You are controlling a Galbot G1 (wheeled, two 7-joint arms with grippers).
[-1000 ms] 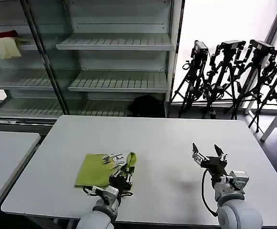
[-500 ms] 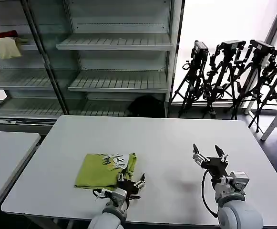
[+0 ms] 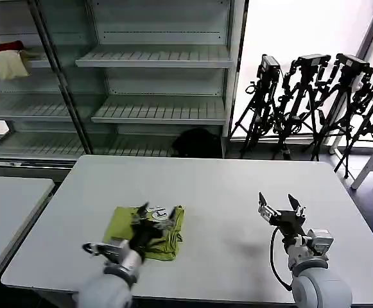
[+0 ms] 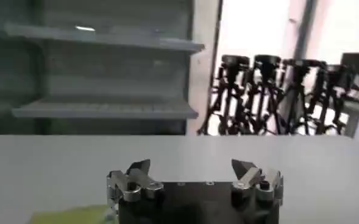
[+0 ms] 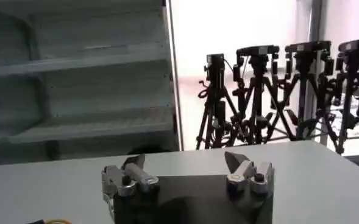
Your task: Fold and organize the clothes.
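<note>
White table [image 3: 225, 192], folded T-shirt [image 3: 125, 224] long axis left-right, printed end rightward.

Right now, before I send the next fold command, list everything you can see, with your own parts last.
T-shirt: one, lime yellow-green with a small white-and-dark print, folded on the table's front left.
Table: one, white, directly ahead.
Side table: one, white, at far left.
Shelving unit: one, pale grey-green, behind the table.
Cloths: two, red and cream, on an upper shelf at left.
Tripods: several, black, back right by the window.
Dark bag: one, black, on the shelving unit's bottom shelf.
Left claw: open, above the T-shirt.
Right claw: open, above the table's front right.
</note>
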